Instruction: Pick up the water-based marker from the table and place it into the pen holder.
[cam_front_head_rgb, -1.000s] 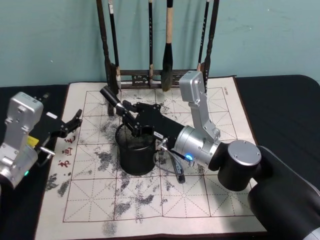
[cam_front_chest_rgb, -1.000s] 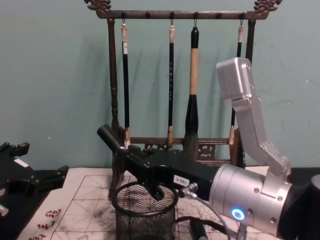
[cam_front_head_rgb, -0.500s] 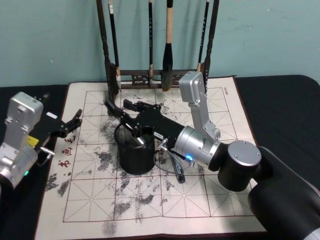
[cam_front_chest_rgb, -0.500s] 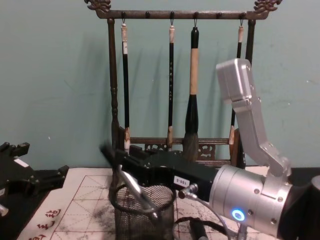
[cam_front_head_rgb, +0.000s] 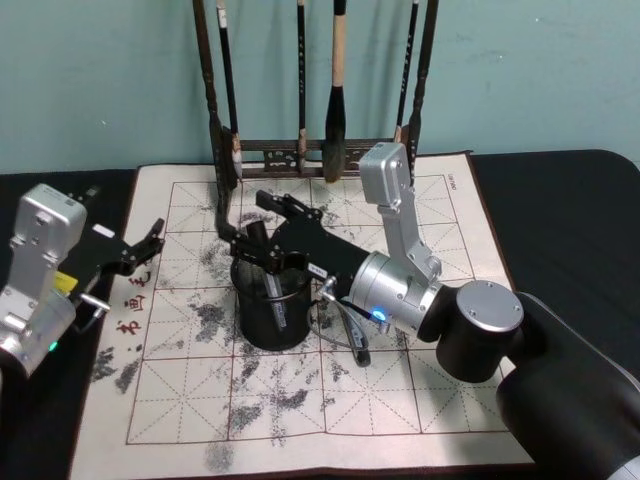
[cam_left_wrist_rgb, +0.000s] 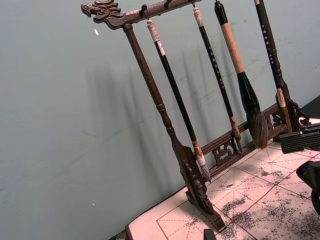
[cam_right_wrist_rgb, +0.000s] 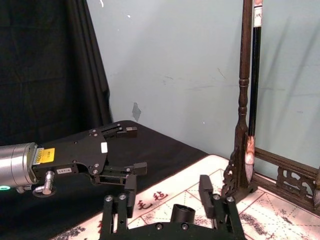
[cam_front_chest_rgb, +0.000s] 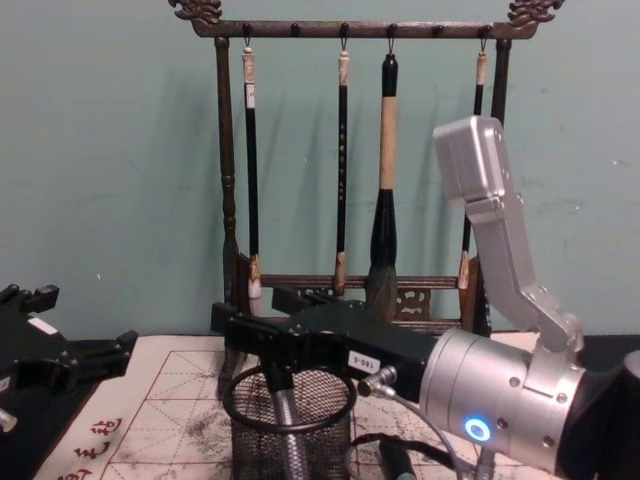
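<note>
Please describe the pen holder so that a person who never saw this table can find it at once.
Find the white grid-lined mat in front of the tall wooden brush rack. Near its middle, below the open right end effector, stands the pen holder. Unlike the rack, it is a short, round, black wire-mesh cup, with a marker standing inside.

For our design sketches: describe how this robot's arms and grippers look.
Silver casings, black two-fingered grippers. The right arm has a blue ring light, a looped black cable and a white label near the right gripper. The left arm bears a yellow label behind the left gripper.
</note>
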